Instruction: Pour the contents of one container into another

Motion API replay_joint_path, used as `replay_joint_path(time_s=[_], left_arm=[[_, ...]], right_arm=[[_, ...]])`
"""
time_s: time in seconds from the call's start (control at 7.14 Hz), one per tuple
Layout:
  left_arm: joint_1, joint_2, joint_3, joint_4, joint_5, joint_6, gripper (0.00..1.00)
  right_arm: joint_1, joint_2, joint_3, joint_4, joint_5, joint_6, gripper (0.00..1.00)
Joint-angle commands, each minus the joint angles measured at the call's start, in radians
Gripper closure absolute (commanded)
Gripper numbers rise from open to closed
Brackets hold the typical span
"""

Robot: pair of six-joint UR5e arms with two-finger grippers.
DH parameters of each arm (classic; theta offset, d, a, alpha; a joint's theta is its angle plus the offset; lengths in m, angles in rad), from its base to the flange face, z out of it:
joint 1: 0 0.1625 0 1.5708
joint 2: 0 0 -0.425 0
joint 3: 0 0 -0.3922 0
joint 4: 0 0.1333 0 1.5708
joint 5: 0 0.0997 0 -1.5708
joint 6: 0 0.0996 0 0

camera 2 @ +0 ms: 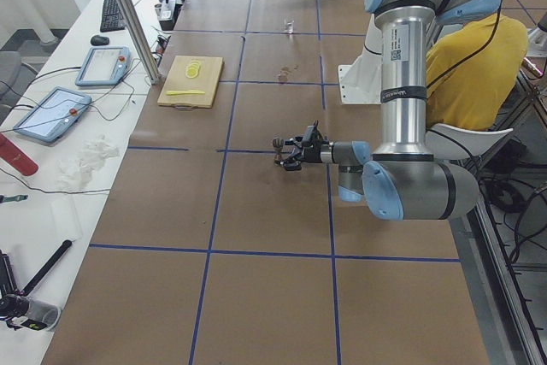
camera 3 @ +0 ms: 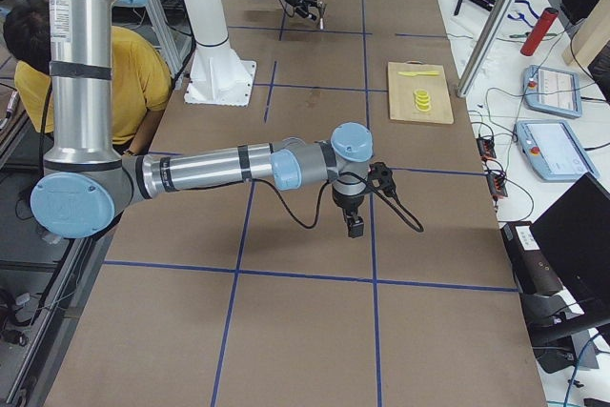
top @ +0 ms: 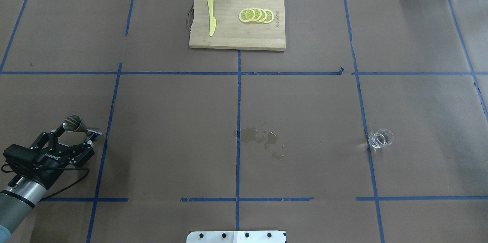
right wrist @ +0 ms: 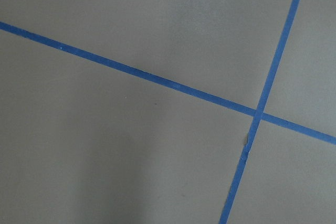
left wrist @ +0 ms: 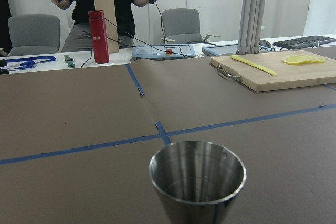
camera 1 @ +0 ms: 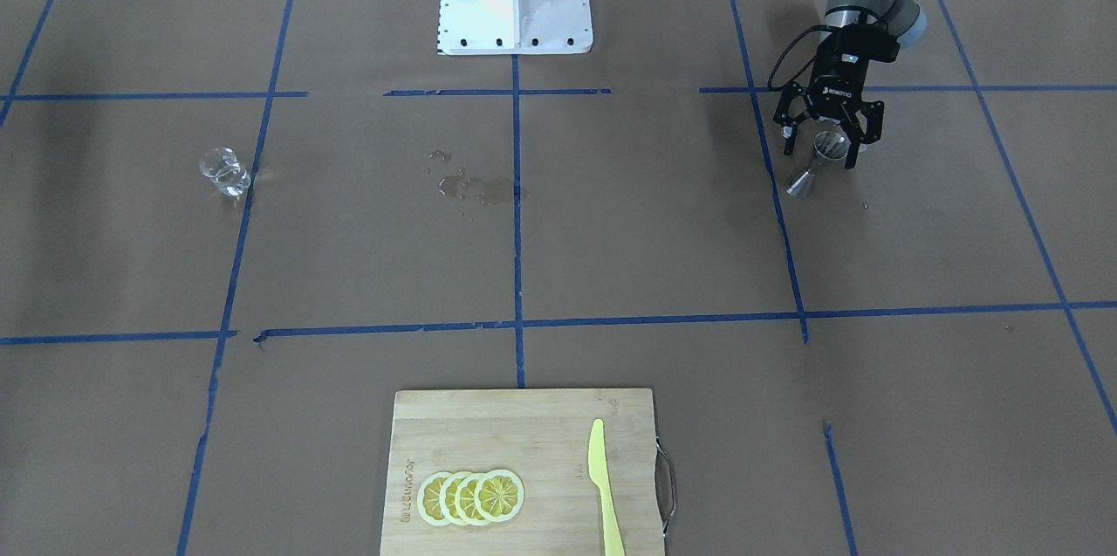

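The left hand at the front view's upper right is released, fingers spread either side of the upright steel jigger; the glass cup stands well apart at middle left; a puddle lies between them on the tabletop; board, lemon slices and knife sit bottom centre; of the right hand I cannot tell the state.

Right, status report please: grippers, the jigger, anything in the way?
Left gripper open, straddling steel jigger. Right gripper: cannot tell. Glass cup stands far off; puddle lies between them.
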Motion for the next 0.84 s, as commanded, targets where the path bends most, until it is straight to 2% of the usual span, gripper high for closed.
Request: replay_joint_path(time_s=[0.0,0.28,0.7], left_arm=[[-0.038,-0.050,0.039,0.004,-0.008,0.002,0.01],[-0.048,-0.050,0.042,0.004,-0.030,0.004,0.03],[-0.050,-0.046,0.044,0.001,-0.079,0.051,0.13]], right_arm=[[0.002,0.000,0.000,0.000,0.000,0.000,0.00],[0.000,0.000,-0.002,0.000,0.000,0.000,0.00],[0.002,0.003,0.005,0.000,0.002,0.003,0.00]])
